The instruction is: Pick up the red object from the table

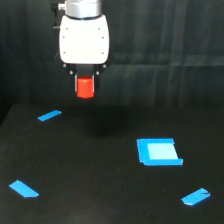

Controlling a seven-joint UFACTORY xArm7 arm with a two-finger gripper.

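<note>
The red object (pixel 85 87), a small bright red-orange short cylinder, hangs between the fingers of my gripper (pixel 85 89) below the white gripper body (pixel 84 39). The gripper is shut on it and holds it well above the black table (pixel 100 175), near the upper left of the exterior view. A faint shadow lies on the table below it. The fingers are dark and mostly hidden against the dark background.
A blue square patch (pixel 159 151) lies right of centre. Blue tape strips lie at the left (pixel 49 116), lower left (pixel 23 189) and lower right (pixel 195 197). A dark draped curtain hangs behind the table.
</note>
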